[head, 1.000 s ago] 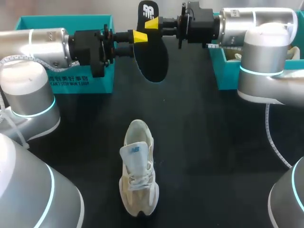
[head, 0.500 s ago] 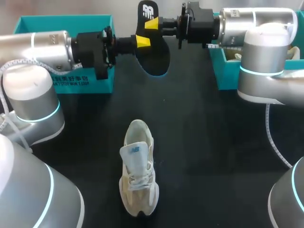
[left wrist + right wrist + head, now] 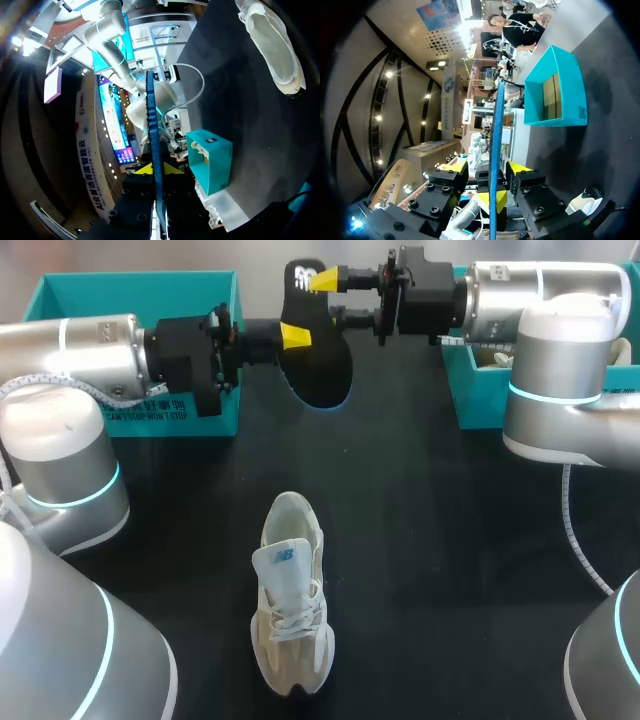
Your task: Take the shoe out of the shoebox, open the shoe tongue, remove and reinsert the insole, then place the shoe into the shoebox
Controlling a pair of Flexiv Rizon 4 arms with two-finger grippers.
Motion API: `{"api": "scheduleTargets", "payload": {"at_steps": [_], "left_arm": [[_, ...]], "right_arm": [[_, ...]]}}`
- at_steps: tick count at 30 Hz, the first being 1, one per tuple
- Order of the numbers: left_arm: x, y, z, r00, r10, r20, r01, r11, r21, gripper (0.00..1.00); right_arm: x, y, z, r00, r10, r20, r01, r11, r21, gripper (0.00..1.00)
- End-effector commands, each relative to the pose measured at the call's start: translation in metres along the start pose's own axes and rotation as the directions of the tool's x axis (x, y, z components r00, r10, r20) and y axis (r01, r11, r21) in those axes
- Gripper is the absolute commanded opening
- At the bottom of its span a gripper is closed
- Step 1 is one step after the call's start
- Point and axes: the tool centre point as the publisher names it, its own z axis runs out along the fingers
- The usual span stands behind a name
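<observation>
While left gripper clamps the insole mid-length, tips pressed on both faces, the insole hangs in the air over the table's far middle, narrow end up. Left arm comes in level from the left, crossing in front of left box. Shoe sits upright on the table near the middle, well apart from both grippers, tongue pulled up, toe toward the robot. Right gripper straddles the insole's narrow end, fingers wide with a gap either side in its wrist view, not gripping. Right arm level, in from the right above right box.
</observation>
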Motion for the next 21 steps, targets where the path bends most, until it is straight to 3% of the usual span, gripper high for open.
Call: {"api": "scheduleTargets", "payload": {"at_steps": [1, 13, 21], "left_arm": [[0.004, -0.013, -0.030, 0.999, -0.040, -0.024, 0.040, 0.999, 0.014, 0.00], [0.014, -0.037, -0.080, 0.978, -0.190, -0.080, 0.190, 0.982, -0.011, 0.00], [0.019, -0.048, -0.096, 0.951, -0.292, -0.102, 0.293, 0.956, -0.005, 0.00]], "right_arm": [[-0.001, -0.020, -0.017, 1.000, 0.004, -0.001, -0.004, 1.000, -0.030, 1.00], [-0.010, -0.039, -0.031, 1.000, 0.024, 0.007, -0.024, 0.999, -0.048, 1.00], [-0.010, -0.039, -0.031, 1.000, 0.024, 0.007, -0.024, 0.999, -0.048, 1.00]]}}
